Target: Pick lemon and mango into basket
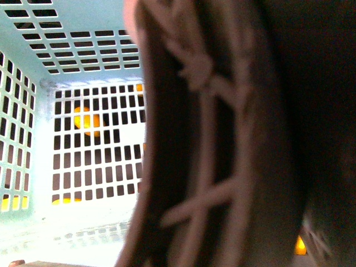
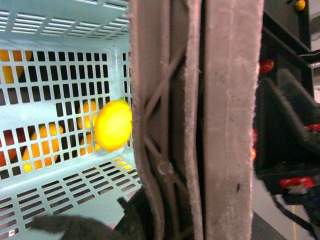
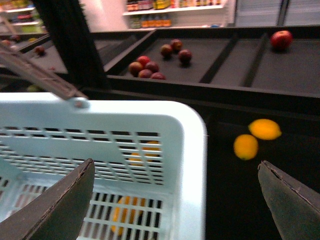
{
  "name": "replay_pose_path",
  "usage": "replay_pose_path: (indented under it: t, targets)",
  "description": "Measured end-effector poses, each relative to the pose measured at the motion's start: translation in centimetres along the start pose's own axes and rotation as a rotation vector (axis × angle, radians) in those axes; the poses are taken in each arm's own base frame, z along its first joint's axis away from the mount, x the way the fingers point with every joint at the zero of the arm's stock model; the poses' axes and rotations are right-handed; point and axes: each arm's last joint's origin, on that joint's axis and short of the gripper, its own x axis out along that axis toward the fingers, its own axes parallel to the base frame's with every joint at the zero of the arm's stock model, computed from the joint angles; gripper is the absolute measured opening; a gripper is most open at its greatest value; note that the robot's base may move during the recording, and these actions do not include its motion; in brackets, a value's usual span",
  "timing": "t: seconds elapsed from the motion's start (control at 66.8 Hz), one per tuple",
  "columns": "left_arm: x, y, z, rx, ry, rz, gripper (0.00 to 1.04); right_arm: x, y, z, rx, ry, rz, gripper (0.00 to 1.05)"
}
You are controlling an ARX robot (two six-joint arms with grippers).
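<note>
Readable text: none in any view | shelf bottles (image 3: 150, 21), upper centre of right wrist view: labels too blurred to read | front and left wrist views: no lettering legible

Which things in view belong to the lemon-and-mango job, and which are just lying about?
Job: basket; lemon in front of its lattice wall; right hand, open; orange fruits behind the slots, possibly mango.
Lying about: red apple; dark red fruits; two yellow fruits on the dark tray; shelf bottles.
</note>
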Motion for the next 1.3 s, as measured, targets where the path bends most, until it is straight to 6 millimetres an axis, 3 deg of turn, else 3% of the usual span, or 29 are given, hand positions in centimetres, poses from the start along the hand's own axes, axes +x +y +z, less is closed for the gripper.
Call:
replay_pose_path:
  t: [0.15,0.24,0.359,0.524,0.734,0.913,1.168,1.303]
  targets:
    - [0.0,0.0,0.0,-0.002,0.003,-0.003,0.15,-2.1,-2.3,0.1,0.026,-0.005,-0.210,0.95]
    - [0.0,-0.1,-0.1,0.000,0.009,-0.008,0.15,-3.0,-2.3,-0.5,-0.050,-0.102,-0.230,0.79]
    - [0.0,-0.1,-0.1,-0.003,0.013,-0.011,0.15,-4.0,-2.5,-1.8,-0.082,-0.099,-0.233,0.63]
    - [0.0,0.0,-0.1,-0.002,0.002,-0.001,0.15,-6.1,-3.2,-3.9,-0.101,-0.090,-0.246,0.30]
    - [0.0,-0.1,-0.1,-0.002,0.005,-0.004,0.15,-7.5,-3.0,-5.2,-0.109,-0.092,-0.244,0.02]
    - [0.0,-0.1,-0.1,-0.002,0.007,-0.007,0.15,-8.4,-2.9,-6.0,-0.109,-0.093,-0.243,0.03]
    - [0.0,0.0,0.0,-0.001,0.002,-0.002,0.15,-8.6,-2.8,-6.1,-0.109,-0.097,-0.244,0.57]
    - [0.0,0.0,0.0,-0.002,0.005,-0.005,0.15,-8.6,-2.8,-6.1,-0.109,-0.097,-0.243,0.77]
